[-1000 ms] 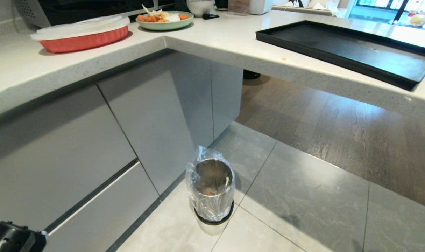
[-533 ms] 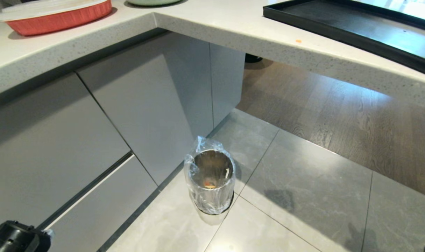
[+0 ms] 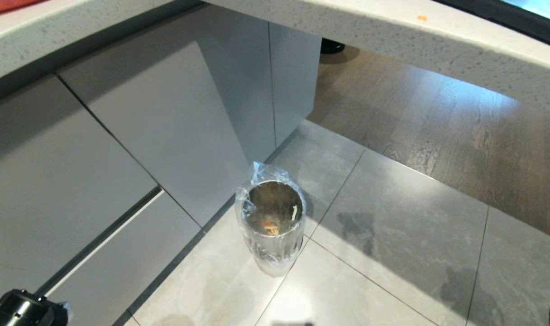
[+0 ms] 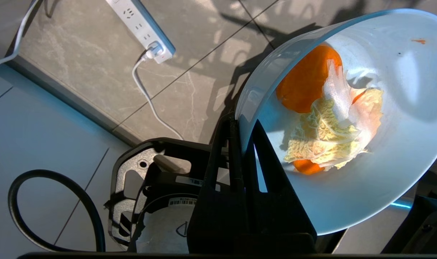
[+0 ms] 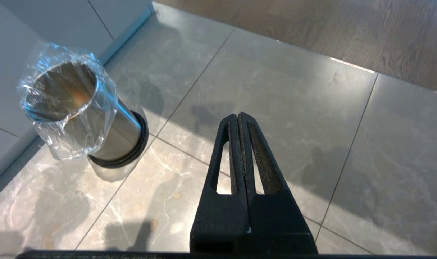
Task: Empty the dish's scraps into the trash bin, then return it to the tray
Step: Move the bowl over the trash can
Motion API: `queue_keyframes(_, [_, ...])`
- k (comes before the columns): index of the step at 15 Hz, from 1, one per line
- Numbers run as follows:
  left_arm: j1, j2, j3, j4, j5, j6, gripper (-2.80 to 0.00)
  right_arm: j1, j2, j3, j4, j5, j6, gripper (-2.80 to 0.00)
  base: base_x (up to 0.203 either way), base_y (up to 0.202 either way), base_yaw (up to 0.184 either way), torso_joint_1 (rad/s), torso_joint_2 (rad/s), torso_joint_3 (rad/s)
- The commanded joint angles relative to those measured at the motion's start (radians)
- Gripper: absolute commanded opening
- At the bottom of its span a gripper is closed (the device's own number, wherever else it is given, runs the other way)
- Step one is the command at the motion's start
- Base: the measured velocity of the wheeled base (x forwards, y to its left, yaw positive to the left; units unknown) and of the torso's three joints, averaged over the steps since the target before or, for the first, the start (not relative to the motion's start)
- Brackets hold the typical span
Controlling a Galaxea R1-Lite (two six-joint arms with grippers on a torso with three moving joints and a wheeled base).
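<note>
A: Two kinds of flooring [image 3: 392,253] met in the head view: grey stone tiles close in, brown wood planks out toward one o'clock. Grey cabinet fronts [image 3: 134,136] filled the nine-to-twelve side, under a pale speckled counter [image 3: 392,27] running along the top edge.

B: How many containers did you see scraps in?

A: Two. One trash bin [image 3: 272,222], a shiny steel cylinder in a crinkled clear liner, stood on the tiles at the middle of the head view, just beside the cabinet corner. Inside it lay a few orange and pale bits. One dish [image 4: 401,151], pale blue-white, showed in the left wrist view only, tilted, with its scraps [image 4: 329,122] resting inside: two orange carrot pieces and a clump of pale, crinkled leaf.

B: And the pincers?

A: The left gripper [image 4: 241,136] pinched the dish's rim, one finger inside, one outside. The right gripper [image 5: 239,126] hung over bare tile with its fingers pressed together, empty, the bin at about ten o'clock from its tips.

B: Anything else on the floor?

A: One white power strip [image 4: 142,27] with a plug in it, and one black cable loop [image 4: 53,212], both in the left wrist view.
</note>
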Motion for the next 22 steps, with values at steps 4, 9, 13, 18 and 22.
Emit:
queue_keyframes(4, [-0.001, 0.003, -0.002, 0.004, 0.002, -0.002, -2.8, 0.0, 0.0, 0.0, 0.0, 0.0, 0.001, -2.8, 0.0, 0.0, 0.0, 0.002, 0.0, -0.197])
queue_keyframes(9, [0.0, 0.003, -0.011, 0.002, 0.004, -0.002, -2.8, 0.0, 0.0, 0.0, 0.0, 0.0, 0.0, -2.8, 0.0, 0.0, 0.0, 0.002, 0.0, -0.2])
queue_keyframes(13, [0.008, -0.007, -0.006, -0.057, 0.03, -0.013, -2.8, 0.0, 0.0, 0.0, 0.0, 0.0, 0.001, -2.8, 0.0, 0.0, 0.0, 0.001, 0.0, -0.199])
queue_keyframes(18, [0.027, -0.032, 0.0, -0.142, 0.048, -0.061, -2.8, 0.0, 0.0, 0.0, 0.0, 0.0, 0.001, -2.8, 0.0, 0.0, 0.0, 0.001, 0.0, -0.196])
queue_keyframes(22, [0.027, -0.093, 0.02, -0.15, 0.053, -0.097, -2.8, 0.0, 0.0, 0.0, 0.0, 0.0, 0.001, -2.8, 0.0, 0.0, 0.0, 0.001, 0.0, -0.198])
